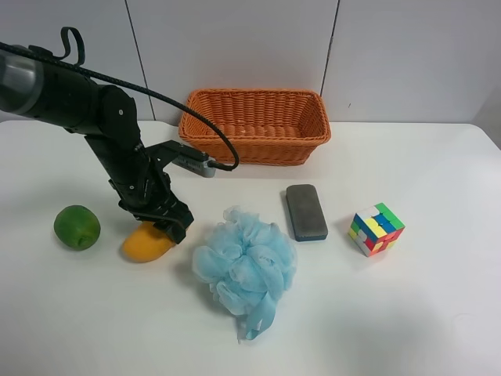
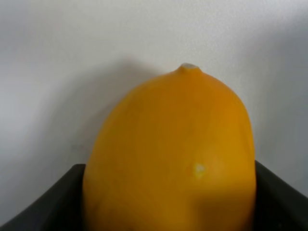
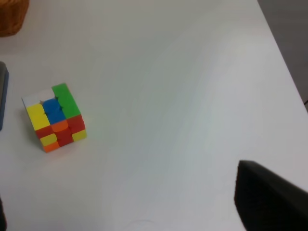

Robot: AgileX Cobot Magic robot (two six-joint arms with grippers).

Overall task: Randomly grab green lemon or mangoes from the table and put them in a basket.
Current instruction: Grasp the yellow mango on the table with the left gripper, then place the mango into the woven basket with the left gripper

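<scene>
The yellow-orange mango (image 1: 146, 242) lies on the white table (image 1: 407, 313) at the left front. My left gripper (image 1: 168, 223) is down on its right end. In the left wrist view the mango (image 2: 168, 154) fills the frame, with a dark finger (image 2: 43, 202) against each side. The green lemon (image 1: 77, 227) sits on the table just left of the mango, untouched. The orange wicker basket (image 1: 258, 149) stands at the back centre and looks empty. My right gripper (image 3: 122, 202) is open and empty over bare table; its arm is out of the exterior high view.
A blue mesh bath pouf (image 1: 244, 266) lies just right of the mango. A grey block (image 1: 305, 211) and a multicoloured puzzle cube (image 1: 376, 228) lie further right. The cube (image 3: 55, 118) and a basket corner (image 3: 12, 17) show in the right wrist view.
</scene>
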